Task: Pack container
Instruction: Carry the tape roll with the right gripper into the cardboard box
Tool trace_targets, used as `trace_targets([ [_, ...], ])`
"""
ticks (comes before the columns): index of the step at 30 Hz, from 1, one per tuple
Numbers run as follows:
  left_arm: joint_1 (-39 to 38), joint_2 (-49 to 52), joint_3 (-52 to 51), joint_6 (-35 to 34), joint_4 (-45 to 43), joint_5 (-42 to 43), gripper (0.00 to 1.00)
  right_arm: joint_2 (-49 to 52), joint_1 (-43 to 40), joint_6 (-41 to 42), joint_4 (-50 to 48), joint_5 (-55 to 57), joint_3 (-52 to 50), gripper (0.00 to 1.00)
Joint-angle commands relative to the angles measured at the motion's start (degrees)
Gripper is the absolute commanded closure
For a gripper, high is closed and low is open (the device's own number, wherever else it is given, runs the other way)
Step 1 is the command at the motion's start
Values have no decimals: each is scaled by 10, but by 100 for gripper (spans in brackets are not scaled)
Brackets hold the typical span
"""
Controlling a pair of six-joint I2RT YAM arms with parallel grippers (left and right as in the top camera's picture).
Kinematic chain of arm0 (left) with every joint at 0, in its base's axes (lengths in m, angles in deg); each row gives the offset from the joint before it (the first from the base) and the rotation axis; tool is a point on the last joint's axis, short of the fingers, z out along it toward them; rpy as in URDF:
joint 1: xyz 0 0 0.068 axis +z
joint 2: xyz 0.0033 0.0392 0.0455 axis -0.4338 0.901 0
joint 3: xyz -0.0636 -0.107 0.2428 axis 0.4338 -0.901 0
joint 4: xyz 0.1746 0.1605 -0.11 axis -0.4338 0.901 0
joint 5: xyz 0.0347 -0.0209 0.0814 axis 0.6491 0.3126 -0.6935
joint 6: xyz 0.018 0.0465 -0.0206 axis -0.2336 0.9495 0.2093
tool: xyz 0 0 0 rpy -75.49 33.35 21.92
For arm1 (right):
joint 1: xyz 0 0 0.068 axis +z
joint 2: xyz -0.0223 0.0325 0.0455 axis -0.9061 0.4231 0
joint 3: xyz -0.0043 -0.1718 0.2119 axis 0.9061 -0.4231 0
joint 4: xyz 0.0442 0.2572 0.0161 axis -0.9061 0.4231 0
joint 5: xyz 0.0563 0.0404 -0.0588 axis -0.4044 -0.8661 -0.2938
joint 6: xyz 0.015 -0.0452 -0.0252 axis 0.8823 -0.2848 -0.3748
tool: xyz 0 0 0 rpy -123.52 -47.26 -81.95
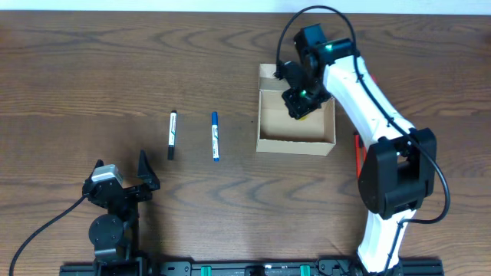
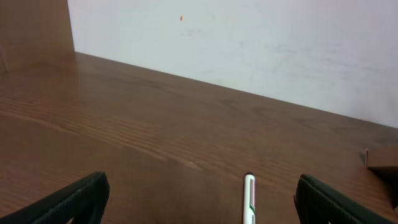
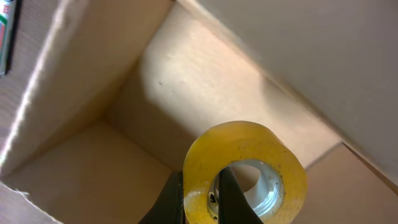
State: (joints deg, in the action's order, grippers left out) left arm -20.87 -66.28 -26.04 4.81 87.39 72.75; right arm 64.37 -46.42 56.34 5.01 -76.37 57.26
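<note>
The right gripper (image 3: 200,186) is seen pinched on the wall of a yellow tape roll (image 3: 249,149), with one finger inside the core and one outside. The roll is held within the open top of the container (image 1: 295,146), near its middle, and open floor is seen to its left and front. The flap is folded open at the far edge. The container is set right of centre on the table (image 1: 77,77). Well apart to its left, a blue marker (image 1: 215,136) and a white marker (image 1: 173,135) are laid parallel. The left gripper (image 1: 120,165) is spread wide near the front edge, below the white marker.
</note>
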Motion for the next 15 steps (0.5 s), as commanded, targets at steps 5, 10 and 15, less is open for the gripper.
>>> trace_targets([
  [5,4,-4,-9,2,28,5,5,-3,24,15,-34,-7,-46,98],
  [10,4,-4,-9,2,28,5,5,-3,25,19,-66,-7,-84,99],
  [15,4,-4,-9,2,28,5,5,-3,25,18,-88,-6,-115,99],
])
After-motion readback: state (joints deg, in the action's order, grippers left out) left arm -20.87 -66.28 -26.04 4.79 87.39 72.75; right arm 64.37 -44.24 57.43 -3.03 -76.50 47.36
